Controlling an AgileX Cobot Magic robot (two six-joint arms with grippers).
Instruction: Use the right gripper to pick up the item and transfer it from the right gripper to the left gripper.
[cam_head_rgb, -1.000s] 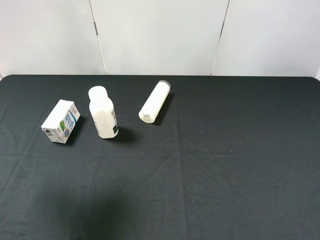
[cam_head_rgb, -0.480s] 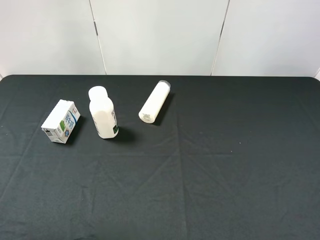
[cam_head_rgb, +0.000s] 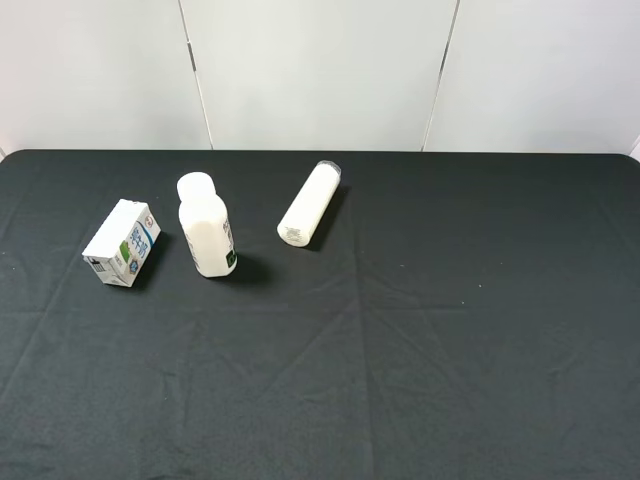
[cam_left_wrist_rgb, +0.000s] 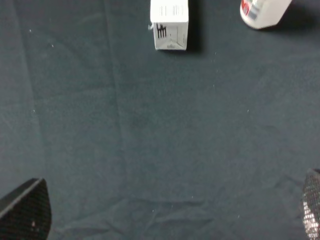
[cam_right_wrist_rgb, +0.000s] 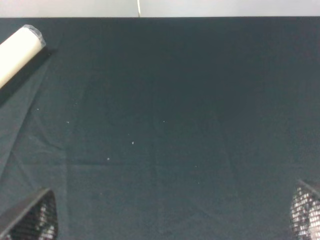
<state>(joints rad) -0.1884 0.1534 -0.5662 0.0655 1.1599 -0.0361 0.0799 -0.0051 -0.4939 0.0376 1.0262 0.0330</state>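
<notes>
The item, a small white carton with blue-green print, lies on its side at the left of the black cloth. The left wrist view also shows the carton, well ahead of my left gripper. That gripper's fingertips stand wide apart, open, with only cloth between them. My right gripper is open too, its fingertips at the frame corners over bare cloth, and the carton is not in its view. Neither gripper shows in the exterior high view.
A white capped bottle lies just right of the carton, its end showing in the left wrist view. A white cylindrical tube lies further right and back, also in the right wrist view. A white wall backs the table.
A dark shadow on the cloth at the front left a second ago has gone. The carton, bottle and tube have not moved.
</notes>
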